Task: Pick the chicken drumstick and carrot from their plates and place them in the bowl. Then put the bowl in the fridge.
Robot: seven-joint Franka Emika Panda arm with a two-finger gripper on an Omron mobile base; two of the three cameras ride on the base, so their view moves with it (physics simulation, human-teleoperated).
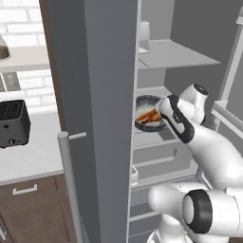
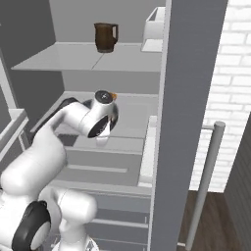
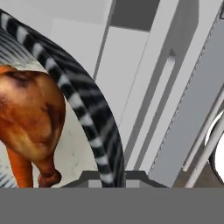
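Fridge interior all round me: the bowl sits over the middle shelf, its rim running between my jaws, which pinch it. Drumstick and carrot lie inside. I judge release comes next; open shelf lies beyond the rim, the door edge near.

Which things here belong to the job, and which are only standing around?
Belong to the job:
- bowl, on a fridge shelf
- chicken drumstick, inside the bowl
- carrot, inside the bowl under the drumstick
- pincer, closed on the bowl's rim

Only standing around:
- brown jug, on the upper fridge shelf
- black toaster, on the counter
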